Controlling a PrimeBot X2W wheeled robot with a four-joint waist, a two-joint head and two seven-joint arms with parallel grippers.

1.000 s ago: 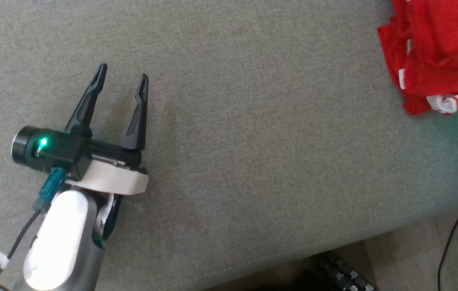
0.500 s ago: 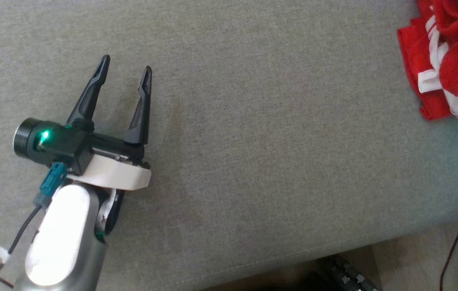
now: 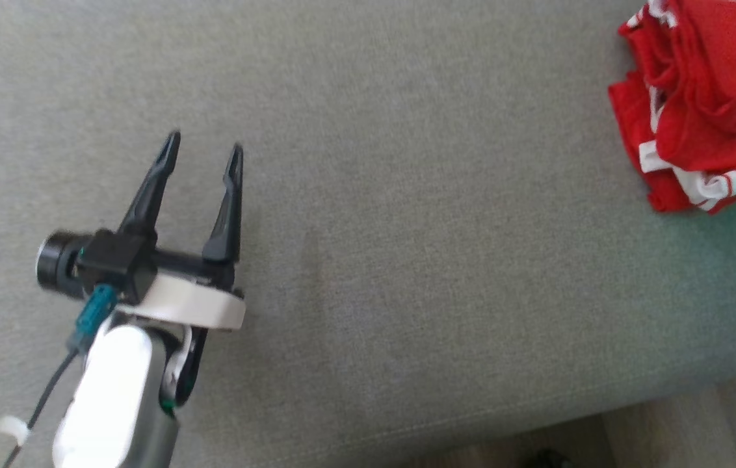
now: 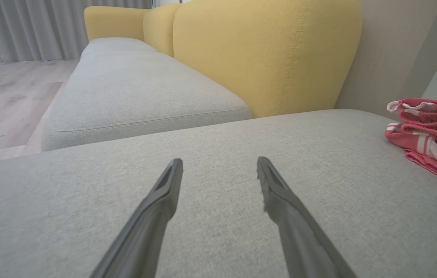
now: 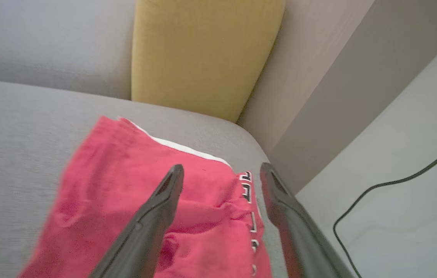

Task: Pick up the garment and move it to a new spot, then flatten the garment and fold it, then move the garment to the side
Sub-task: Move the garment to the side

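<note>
The garment (image 3: 706, 117), red with white trim, lies bunched on the grey sofa cushion (image 3: 420, 260) at the head view's upper right. It shows as a folded heap (image 4: 431, 135) at the right of the left wrist view. My left gripper (image 3: 204, 144) hovers open over bare cushion far left of it, nothing between its fingers (image 4: 164, 193). In the right wrist view my right gripper (image 5: 220, 172) is open just above the garment (image 5: 126, 193), its fingers apart and holding nothing.
The cushion's front edge (image 3: 537, 403) runs along the bottom right, with floor below. A yellow backrest (image 4: 265, 54) stands behind the seat. A wall (image 5: 338, 77) lies close beyond the garment, and a dark cable (image 5: 388, 185) hangs against the pale wall there.
The right gripper has opened and let go of the garment, which now lies on the cushion. The head camera has shifted, so the picture has moved. The left gripper stays open.
</note>
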